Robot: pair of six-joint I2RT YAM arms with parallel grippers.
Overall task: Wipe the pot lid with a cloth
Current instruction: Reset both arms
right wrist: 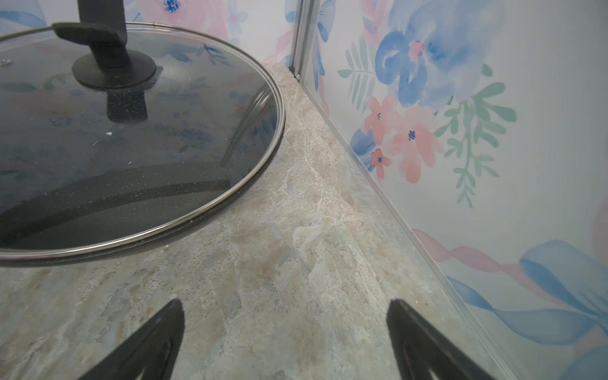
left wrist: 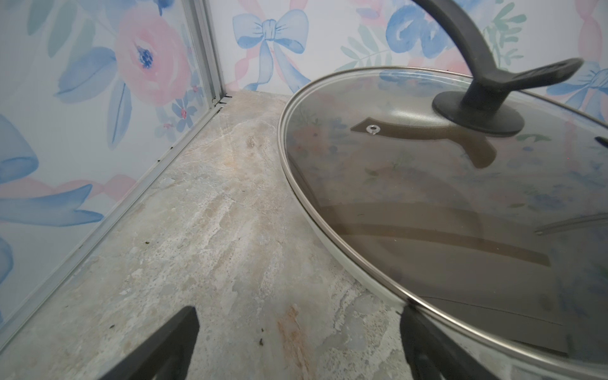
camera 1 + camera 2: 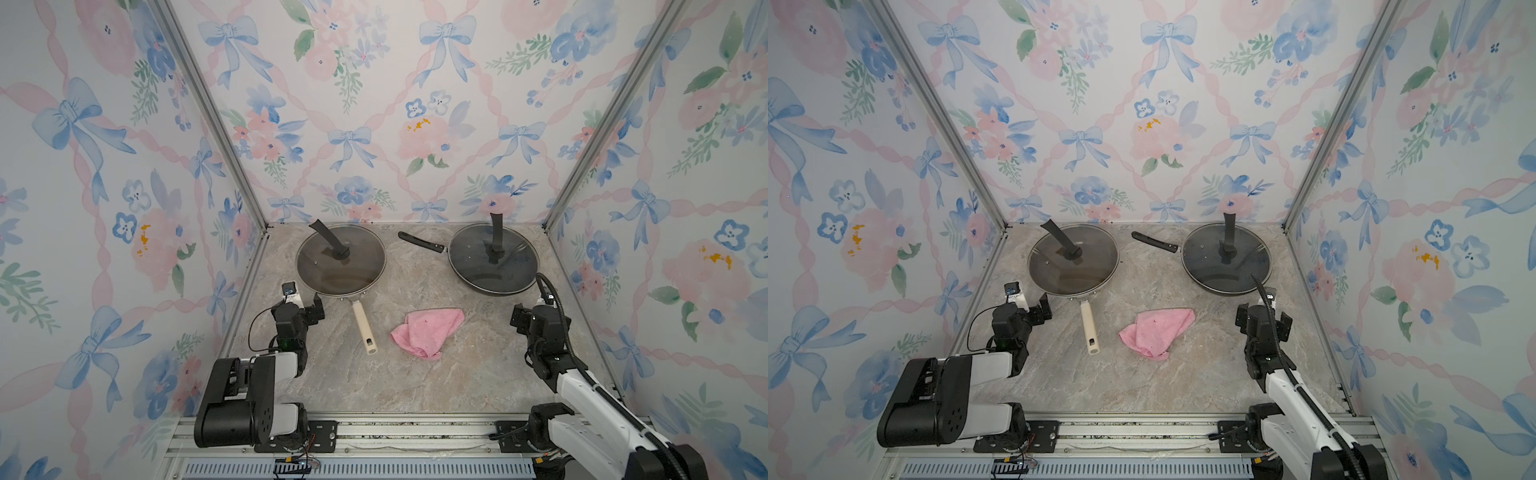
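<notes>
A grey stone table (image 3: 415,382) holds a pink cloth (image 3: 428,332) near the middle. Farther back sit a pan with a cream handle (image 3: 364,328) and a black pan (image 3: 420,242).

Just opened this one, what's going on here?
Nothing is being handled yet. The pink cloth lies crumpled on the marble-patterned table, between the two arms, untouched. At the back stand a cream-handled pan under a glass lid and a black pan under a second glass lid. The left gripper sits close to the cream-handled pan's rim and the right gripper near the black pan, both with fingers open and empty. Wiping has not begun.
</notes>
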